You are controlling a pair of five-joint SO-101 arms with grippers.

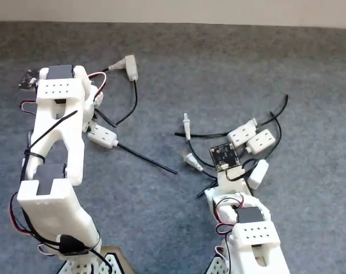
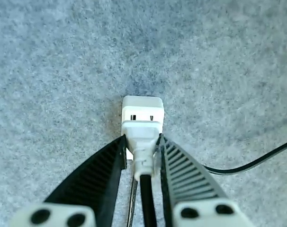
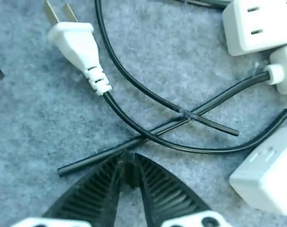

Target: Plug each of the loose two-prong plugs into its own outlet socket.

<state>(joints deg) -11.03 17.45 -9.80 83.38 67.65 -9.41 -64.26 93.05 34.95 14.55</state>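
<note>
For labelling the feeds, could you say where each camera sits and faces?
High view: fixed overhead, facing down at the table; left arm and right arm show.
Left wrist view: on left arm, past the left hand to a plug in an outlet.
Right wrist view: on right arm, past the right hand to a loose plug, cords.
Shared: that outlet, also in the high view.

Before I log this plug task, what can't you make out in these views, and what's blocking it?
Left wrist view: prongs of the plug in the left gripper, hidden by the plug's body against the outlet; seating depth unclear.
Right wrist view: slotted outlet and plain-sided outlet, cut off by the frame edge; slot count unknown.
Right wrist view: whether the shut right gripper pinches the black cable; its fingertips cover the contact.
</note>
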